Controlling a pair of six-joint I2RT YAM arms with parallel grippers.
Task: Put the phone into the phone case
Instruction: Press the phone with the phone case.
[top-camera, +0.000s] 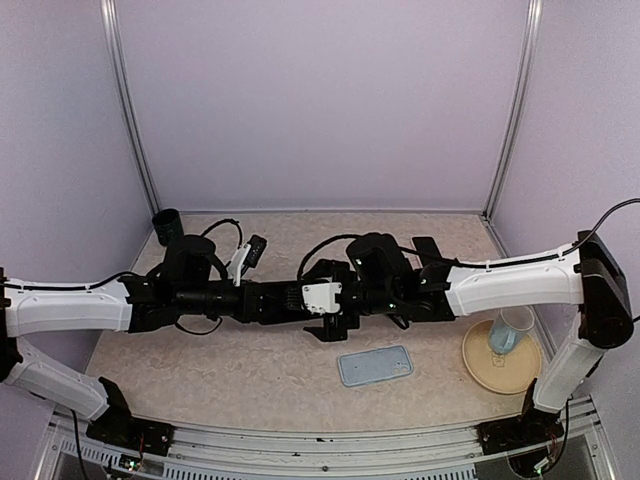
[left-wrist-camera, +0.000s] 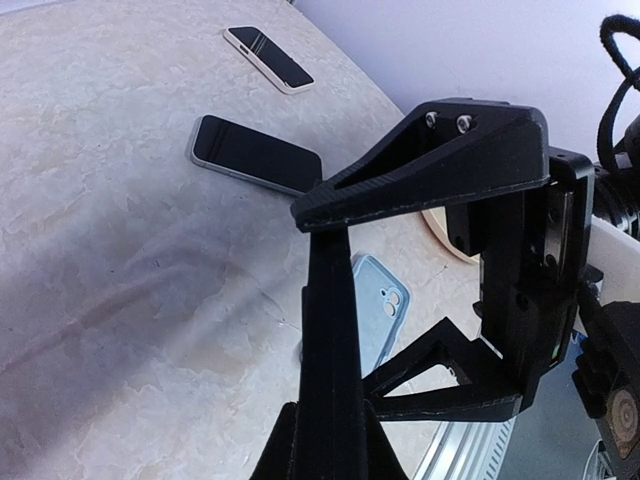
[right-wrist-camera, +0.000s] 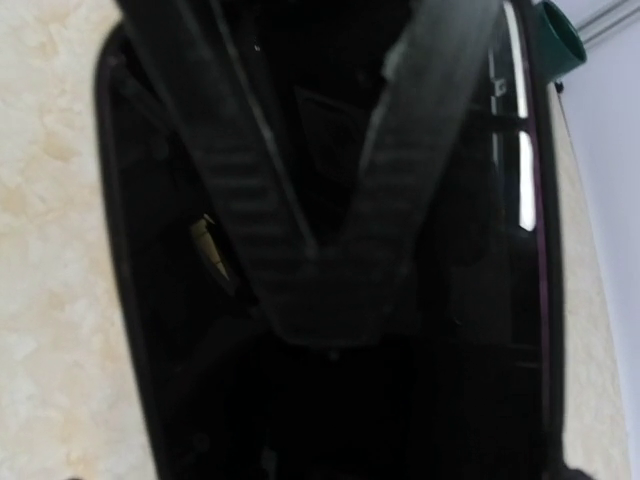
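Lying flat on the beige marbled desk (top-camera: 200, 375), the pale blue phone case (top-camera: 375, 365) rests near the round cream plate (top-camera: 478, 372). A slim black-edged phone (left-wrist-camera: 255, 153) and a white-edged phone (left-wrist-camera: 268, 58) lie on the desk, well apart from it. The left end effector (left-wrist-camera: 325, 225) is pinched closed on nothing. The right end effector (left-wrist-camera: 335, 305) gapes wide and holds nothing.

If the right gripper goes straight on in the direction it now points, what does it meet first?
Most likely the phone, whose dark screen fills the right wrist view beyond the open right gripper; the gap is unclear.
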